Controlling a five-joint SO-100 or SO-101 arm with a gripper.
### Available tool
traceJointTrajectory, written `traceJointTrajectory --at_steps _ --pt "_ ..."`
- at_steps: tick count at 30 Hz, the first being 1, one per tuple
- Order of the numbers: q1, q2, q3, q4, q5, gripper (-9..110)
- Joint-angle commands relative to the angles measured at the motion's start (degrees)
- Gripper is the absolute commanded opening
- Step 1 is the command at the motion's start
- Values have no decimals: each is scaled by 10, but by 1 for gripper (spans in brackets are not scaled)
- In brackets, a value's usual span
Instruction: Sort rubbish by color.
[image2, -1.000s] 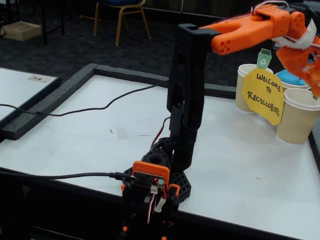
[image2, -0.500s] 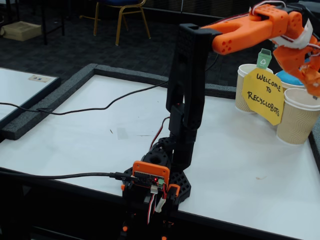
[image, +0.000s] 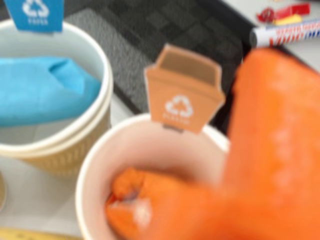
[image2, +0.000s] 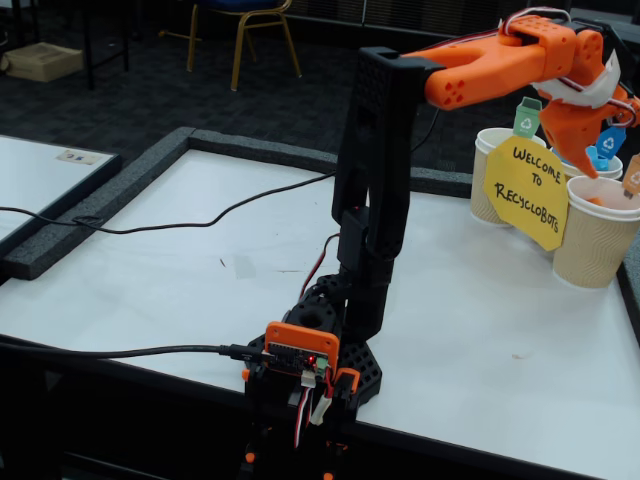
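1. The arm reaches to the far right corner of the bench (image2: 200, 270) in the fixed view, where three ribbed paper cups stand close together behind a yellow sign (image2: 527, 190). They are grouped within easy reach, presumably so that each colour has its own bin.
2. In the wrist view, the orange lump (image: 131, 196) lies low inside the cup with the orange flag (image: 90, 190), beneath the orange bin-shaped flag (image: 184, 90) fixed at its far rim. That is the matching colour, so this piece looks sorted.
3. The blue lump (image: 40, 90) sits in the neighbouring cup with the blue flag (image: 97, 67), filling much of its mouth. The blue flag (image: 35, 12) stands above it, so that one also looks done.
4. The gripper (image: 200, 210) is a blurred orange mass over the orange cup, reaching towards its opening. The jaws are apart and opening, but I cannot tell whether they touch the orange lump.
5. The third cup (image2: 492, 175), with a green flag (image2: 528, 117), stands behind the sign. Its inside is hidden, and no green lump shows in either view.
6. A marker pen (image: 287, 32) lies beyond the cups, apart from the work.
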Motion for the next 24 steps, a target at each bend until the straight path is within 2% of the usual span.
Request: traceJointTrajectory --at_steps 1,6,10,17,24 --pt "-13 26 -24 11 4 31" --pt "-13 60 -29 27 -2 15" --pt "-12 121 -28 47 -3 8" --pt "-12 251 0 82 -3 0" --pt "-13 368 47 120 3 0"
